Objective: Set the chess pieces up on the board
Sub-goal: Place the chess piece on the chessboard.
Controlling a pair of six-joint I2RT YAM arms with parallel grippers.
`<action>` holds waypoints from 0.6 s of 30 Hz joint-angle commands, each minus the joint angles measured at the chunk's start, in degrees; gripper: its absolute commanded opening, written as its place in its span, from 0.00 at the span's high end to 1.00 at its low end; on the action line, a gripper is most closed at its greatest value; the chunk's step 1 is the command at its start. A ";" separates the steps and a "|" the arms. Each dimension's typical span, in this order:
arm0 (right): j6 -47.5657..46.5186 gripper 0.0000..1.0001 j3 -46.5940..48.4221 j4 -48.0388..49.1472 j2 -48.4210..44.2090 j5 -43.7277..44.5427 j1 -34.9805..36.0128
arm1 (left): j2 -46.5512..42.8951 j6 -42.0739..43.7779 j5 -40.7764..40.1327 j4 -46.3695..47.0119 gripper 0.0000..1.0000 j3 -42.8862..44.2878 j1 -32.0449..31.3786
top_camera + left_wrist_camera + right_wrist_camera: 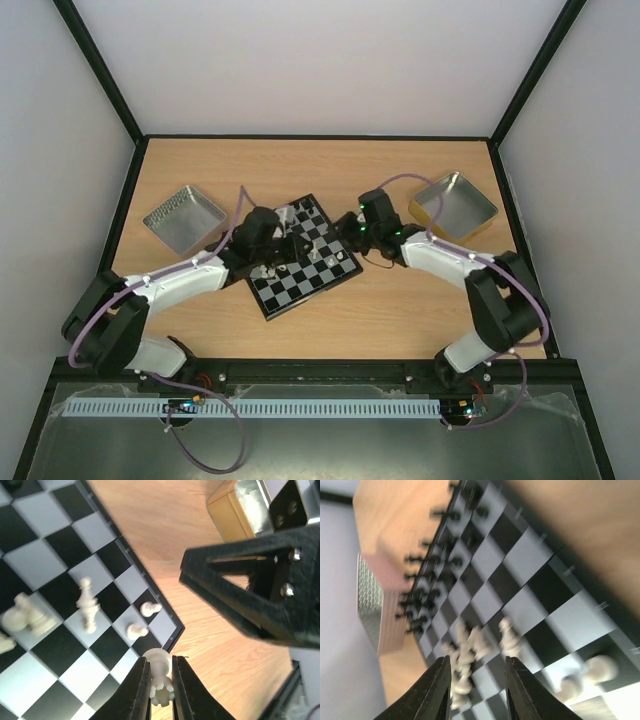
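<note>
Right gripper (pixel 476 664) fingers stand apart; white pieces (pixel 470 650) just ahead, black pieces (pixel 427 575) farther along the board (pixel 520 555).

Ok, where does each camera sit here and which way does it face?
Top external: above and behind, looking down on left arm, right arm, board, silver tray, gold tray.
Left wrist: looks past left gripper, shut on a white piece, at the board's corner.
Right wrist: looks through the open right gripper along the board, white pieces near, black pieces far.
Shared: all three show the board.

One board (pixel 291 291), two trays (pixel 186 221) (metal)
</note>
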 commanded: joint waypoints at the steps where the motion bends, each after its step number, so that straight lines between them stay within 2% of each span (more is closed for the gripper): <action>1: -6.63 0.70 2.36 -10.50 -7.58 16.95 -4.63 | 3.43 11.24 -10.51 -18.15 0.90 11.15 -5.33; 9: -8.23 0.67 -0.35 -18.63 -24.17 44.98 -9.24 | 19.85 17.63 -17.66 -37.14 0.89 34.14 -15.46; 14: -7.43 0.64 -2.84 -20.12 -32.38 53.17 -9.46 | 29.00 17.83 -18.31 -43.84 0.88 44.19 -17.18; 18: -6.92 0.63 -4.09 -20.85 -35.77 55.02 -9.46 | 34.42 18.77 -17.25 -48.23 0.88 49.57 -17.39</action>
